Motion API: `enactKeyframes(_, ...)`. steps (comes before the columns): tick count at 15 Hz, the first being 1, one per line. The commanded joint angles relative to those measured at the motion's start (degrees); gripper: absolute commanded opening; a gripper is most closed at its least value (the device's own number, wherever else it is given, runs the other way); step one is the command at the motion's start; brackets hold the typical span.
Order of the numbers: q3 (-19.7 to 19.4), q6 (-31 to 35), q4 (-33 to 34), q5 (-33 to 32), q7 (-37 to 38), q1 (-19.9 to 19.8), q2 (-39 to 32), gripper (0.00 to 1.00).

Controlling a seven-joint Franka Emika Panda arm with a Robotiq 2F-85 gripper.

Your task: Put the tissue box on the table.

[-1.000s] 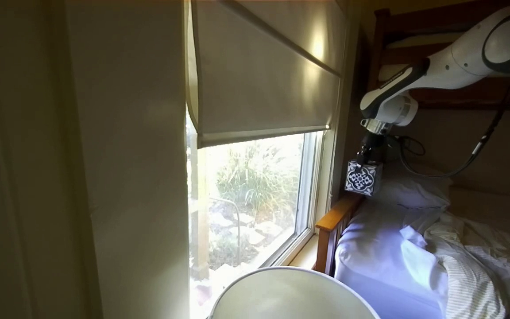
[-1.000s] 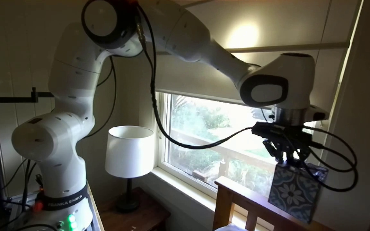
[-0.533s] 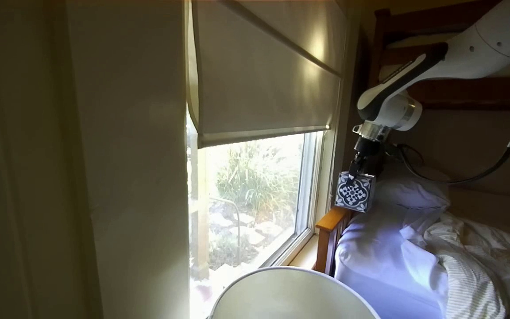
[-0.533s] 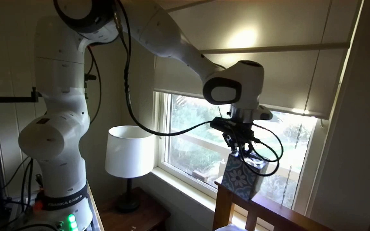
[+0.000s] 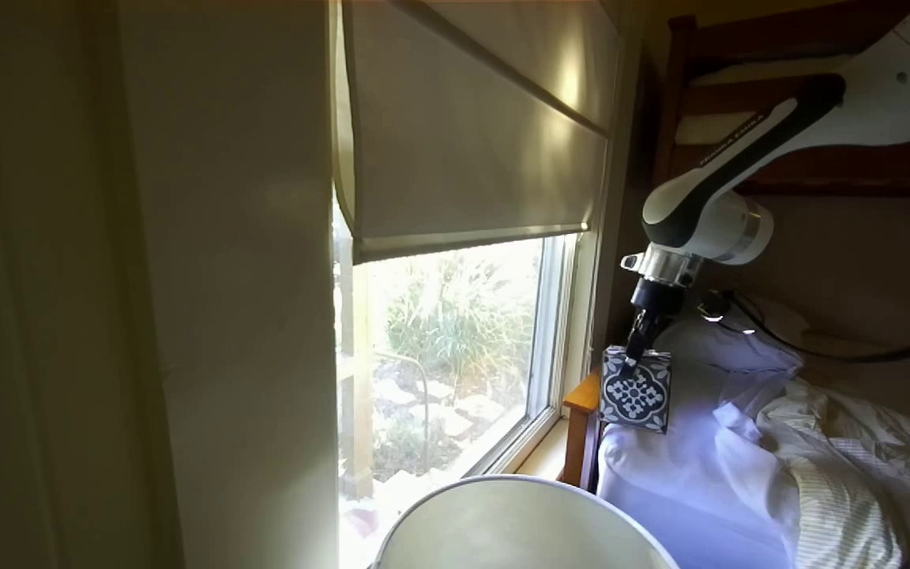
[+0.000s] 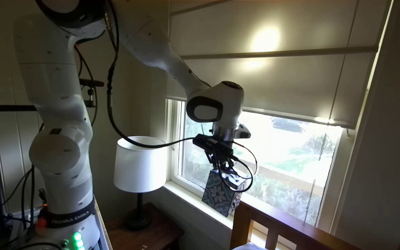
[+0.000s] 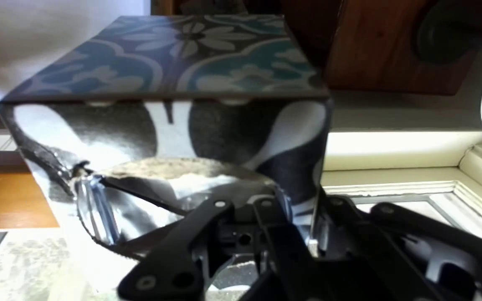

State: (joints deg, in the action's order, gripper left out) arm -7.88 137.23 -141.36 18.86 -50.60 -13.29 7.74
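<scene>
We see the gripper (image 5: 634, 360) pinching one wall of the tissue box (image 6: 218, 195), tilted beneath it, with the wooden table (image 6: 160, 224) lower and apparently nearer the robot's base (image 6: 68, 225).

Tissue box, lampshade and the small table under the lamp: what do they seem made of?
Tissue box: probably glossy printed cardboard; the wrist view shows bright highlights and the opening's rough tan edge.
Lampshade: likely fabric or paper (can't tell which), matte white without sharp reflections.
Small table: apparently stained wood, from its reddish-brown colour; the sheen is hard to judge.
</scene>
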Motion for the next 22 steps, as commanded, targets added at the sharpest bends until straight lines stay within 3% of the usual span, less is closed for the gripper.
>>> enactKeyframes(1,0.29,1.86,-5.42,-2.20,1.68,4.59,4.75,0.01)
enactKeyframes(5,3.95,0.62,-1.79,-8.24,9.60,9.26,3.38,0.01)
enactKeyframes(6,1.46,0.56,-2.84,-5.51,5.59,9.21,2.40,0.01)
enactKeyframes(7,1.94,0.56,-2.52,-5.84,6.80,10.13,2.38,0.06)
enactKeyframes(12,0.69,0.54,-2.53,-5.73,6.23,9.97,2.01,0.06)
enactKeyframes(13,0.69,0.54,-2.52,-5.73,6.23,9.97,2.01,0.01)
enactKeyframes(15,2.03,-0.54,0.47,-5.48,6.43,11.65,-2.62,0.01)
enactKeyframes(19,4.51,-2.26,3.42,-0.51,0.14,15.19,-8.90,0.01)
enactKeyframes(22,7.82,-6.29,6.19,3.74,-6.66,15.71,-14.16,0.01)
